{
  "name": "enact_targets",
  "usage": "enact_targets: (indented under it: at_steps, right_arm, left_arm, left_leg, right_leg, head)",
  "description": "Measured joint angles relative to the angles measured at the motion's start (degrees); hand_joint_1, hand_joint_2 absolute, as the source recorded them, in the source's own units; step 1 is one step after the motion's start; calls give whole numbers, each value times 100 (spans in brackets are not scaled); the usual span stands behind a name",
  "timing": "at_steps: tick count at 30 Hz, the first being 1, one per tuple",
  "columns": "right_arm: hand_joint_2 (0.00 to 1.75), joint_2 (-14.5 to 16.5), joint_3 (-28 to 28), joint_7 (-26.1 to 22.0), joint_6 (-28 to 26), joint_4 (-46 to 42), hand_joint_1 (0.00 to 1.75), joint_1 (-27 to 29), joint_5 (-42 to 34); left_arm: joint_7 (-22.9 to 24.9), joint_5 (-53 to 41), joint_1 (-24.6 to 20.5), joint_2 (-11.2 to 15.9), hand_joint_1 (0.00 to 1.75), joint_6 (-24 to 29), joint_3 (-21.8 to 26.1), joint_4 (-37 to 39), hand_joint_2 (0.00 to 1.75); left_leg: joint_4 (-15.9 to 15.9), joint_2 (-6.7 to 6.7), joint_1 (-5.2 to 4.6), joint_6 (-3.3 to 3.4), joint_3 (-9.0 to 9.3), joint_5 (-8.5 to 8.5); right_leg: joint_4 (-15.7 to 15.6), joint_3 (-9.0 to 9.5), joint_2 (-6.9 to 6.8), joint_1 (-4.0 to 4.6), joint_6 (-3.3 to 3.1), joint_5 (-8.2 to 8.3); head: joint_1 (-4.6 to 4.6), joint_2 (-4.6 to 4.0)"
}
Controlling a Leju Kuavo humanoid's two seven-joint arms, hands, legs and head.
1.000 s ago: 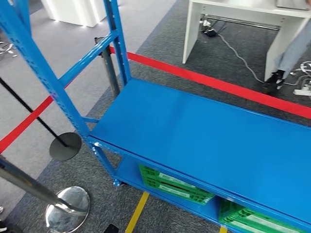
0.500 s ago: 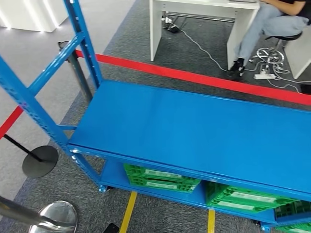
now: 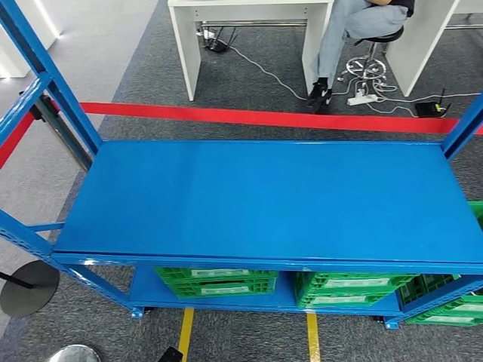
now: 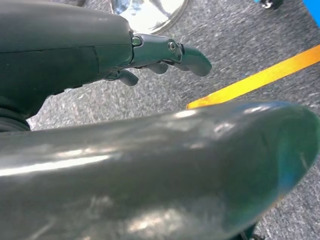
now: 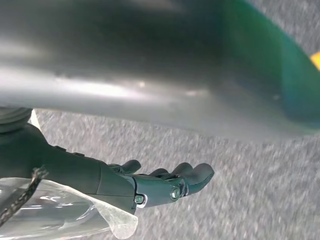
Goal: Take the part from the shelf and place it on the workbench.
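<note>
Blue metal shelf (image 3: 268, 200) spans the head view, its top board bare across the whole surface. Under it, on the lower board, green crates (image 3: 216, 281) sit side by side from the left end to the right corner. Which of these things is the part cannot be told. A red tape line (image 3: 256, 117) crosses the grey carpet past the shelf's far edge, and beyond it a person's legs (image 3: 336, 45) rest beside a white desk (image 3: 250, 23). The left hand (image 4: 151, 55) hangs above carpet near a yellow floor stripe (image 4: 260, 77), fingers (image 4: 188, 55) loosely extended and holding nothing. The right hand (image 5: 151, 185) hangs likewise, fingers slightly curled and apart, with clear plastic film (image 5: 68, 215) by its wrist.
</note>
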Motion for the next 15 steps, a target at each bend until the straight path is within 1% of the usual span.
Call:
enact_targets:
  at_steps: [1,2,3,4,6,7,8,11,15]
  right_arm:
    - [0,4,0,-13,-34,3,0,-1,43]
    - [0,8,0,-24,-65,7,0,-5,76]
    - [0,11,0,-28,-92,11,0,-9,103]
    - [0,14,0,-29,-117,15,0,-11,123]
    - [0,11,0,-28,-153,20,0,-14,150]
    - [0,11,0,-28,-169,24,0,-16,158]
    - [0,11,0,-28,-184,27,0,-18,162]
    - [0,11,0,-26,-219,38,0,-20,165]
    - [175,10,0,1,-262,53,0,-25,164]
  left_arm:
    - [3,-4,-3,2,0,21,2,0,0]
    - [4,-8,-8,2,0,39,4,0,0]
    - [4,-15,-15,0,0,50,5,0,0]
    - [7,-24,-19,-3,0,60,7,0,0]
    - [16,-41,-16,-8,0,82,11,0,0]
    - [19,-46,-12,-9,0,93,14,0,0]
    - [20,-49,-10,-10,0,105,16,0,0]
    - [22,-50,-25,-13,0,125,18,0,0]
    - [127,-46,-38,-13,0,127,21,0,175]
  left_leg:
    - [-401,-30,-17,60,163,204]
    - [-746,-57,-32,103,297,349]
    - [-971,-82,-41,98,376,427]
    - [-1071,-101,-46,57,399,439]
    - [-1104,-101,-54,-28,384,454]
    - [-1103,-102,-64,-28,379,453]
    - [-1103,-102,-74,-6,375,459]
    - [-1101,-101,-85,15,367,468]
    - [-1094,-101,-92,35,360,473]
  right_leg:
    - [2,4,27,9,2,-1]
    - [10,-1,49,21,13,-2]
    - [27,-17,58,32,20,-14]
    - [42,-39,60,36,17,-21]
    - [54,-67,54,27,18,-26]
    - [46,-67,54,14,24,-14]
    - [37,-64,54,5,43,-5]
    - [10,-56,58,-7,82,20]
    - [0,-57,59,-13,102,33]
  head:
    - [2,0]
    - [3,0]
    - [7,0]
    - [9,0]
    - [11,0]
    - [11,0]
    - [11,0]
    - [11,0]
    - [11,0]
